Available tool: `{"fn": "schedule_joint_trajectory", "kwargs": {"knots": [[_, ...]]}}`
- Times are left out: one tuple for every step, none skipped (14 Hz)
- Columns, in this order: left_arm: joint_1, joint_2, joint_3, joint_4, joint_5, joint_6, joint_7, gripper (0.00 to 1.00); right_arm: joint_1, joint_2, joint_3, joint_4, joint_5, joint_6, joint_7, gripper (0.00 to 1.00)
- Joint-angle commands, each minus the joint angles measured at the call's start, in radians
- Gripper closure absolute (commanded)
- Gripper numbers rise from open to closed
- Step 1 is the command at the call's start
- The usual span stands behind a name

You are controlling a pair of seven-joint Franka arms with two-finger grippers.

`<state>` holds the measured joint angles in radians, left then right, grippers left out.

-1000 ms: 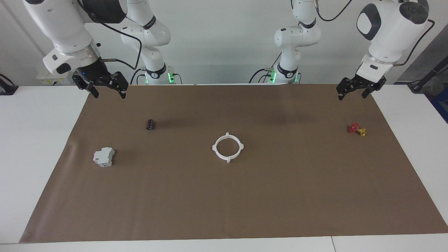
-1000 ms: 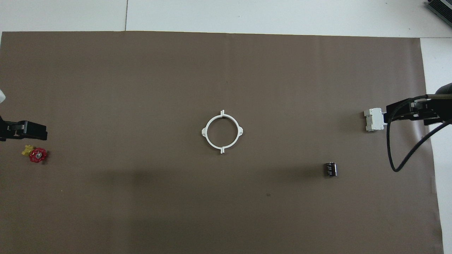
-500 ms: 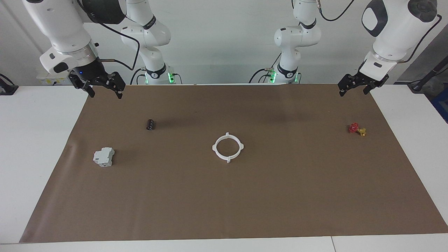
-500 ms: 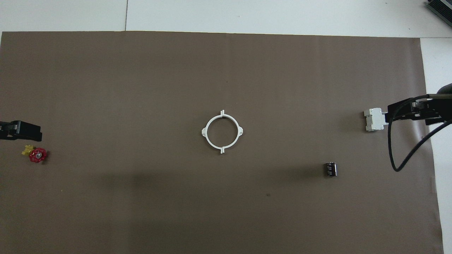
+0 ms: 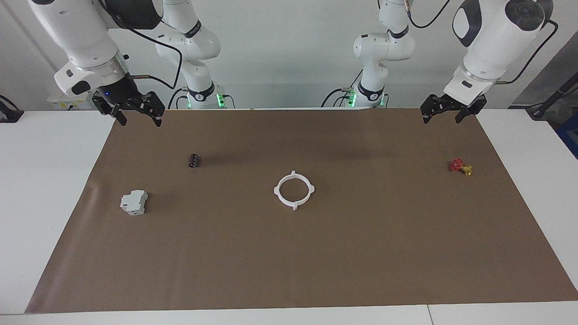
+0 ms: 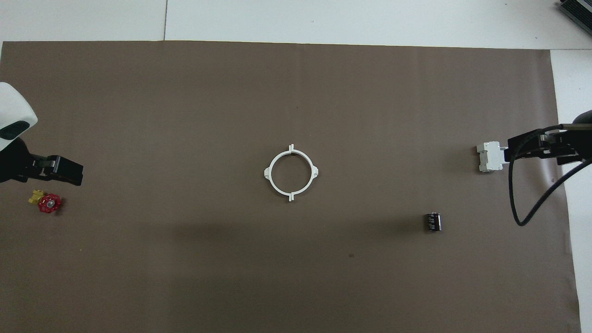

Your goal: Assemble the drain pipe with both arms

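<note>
A: Big picture first: the white tabletop (image 5: 54,189) carries a brown mat (image 5: 361,253) that covers nearly all of it, and everything sits on that mat.

B: And the 2 arms hang over the mat's edge closest to the robots. The left gripper (image 5: 447,110) is up in the air above the corner at the left arm's end, fingers spread apart, nothing between them.

A: Same story at the other corner. The right gripper (image 5: 135,113) hovers above the mat's edge at the right arm's end, fingers apart, holding nothing.

B: Now the star of the show: the drain pipe (image 5: 294,190) lies flat right at the mat's centre, a closed white ring with 4 small tabs poking outward. Both halves meet, and no gripper touches it.

A: From overhead the ring (image 6: 291,173) reads as 1 clean circle, well apart from both grippers.

B: Smaller items now. A grey boxy block (image 5: 134,202) rests near the mat's edge at the right arm's end, farther from the robots than the right gripper's corner.

A: A small black cylinder (image 5: 194,160) lies between that block and the mat's centre, closer to the robots' edge.

B: Last of all, a red-and-gold valve (image 5: 461,166) sits near the edge at the left arm's end.
</note>
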<state>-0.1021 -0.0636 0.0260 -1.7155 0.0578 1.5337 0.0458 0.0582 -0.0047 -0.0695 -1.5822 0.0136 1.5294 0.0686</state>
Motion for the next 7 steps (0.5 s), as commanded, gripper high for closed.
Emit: {"fn": "schedule_joint_trajectory", "kwargs": {"knots": [[-0.011, 0.013, 0.025, 0.030, -0.010, -0.006, -0.003, 0.00, -0.011, -0.012, 0.002, -0.007, 0.000, -0.006, -0.018, 0.00], [-0.010, 0.013, 0.026, 0.049, -0.010, -0.004, -0.004, 0.00, -0.011, -0.014, 0.002, -0.007, 0.000, -0.008, -0.018, 0.00], [-0.010, 0.015, 0.028, 0.063, -0.010, 0.011, -0.006, 0.00, -0.011, -0.015, 0.002, -0.008, 0.000, -0.008, -0.016, 0.00], [-0.008, 0.015, 0.028, 0.062, -0.009, 0.026, -0.006, 0.00, -0.011, -0.017, 0.002, -0.012, 0.000, -0.005, -0.015, 0.00], [-0.005, 0.015, 0.028, 0.063, -0.010, 0.028, -0.006, 0.00, -0.012, -0.017, 0.002, -0.012, 0.000, -0.005, -0.015, 0.00], [0.002, 0.015, 0.032, 0.063, -0.010, 0.026, -0.006, 0.00, -0.012, -0.017, 0.002, -0.012, 0.000, -0.003, -0.016, 0.00], [0.004, 0.015, 0.054, 0.063, -0.010, 0.025, -0.003, 0.00, -0.012, -0.017, 0.002, -0.012, 0.000, -0.003, -0.016, 0.00]]}}
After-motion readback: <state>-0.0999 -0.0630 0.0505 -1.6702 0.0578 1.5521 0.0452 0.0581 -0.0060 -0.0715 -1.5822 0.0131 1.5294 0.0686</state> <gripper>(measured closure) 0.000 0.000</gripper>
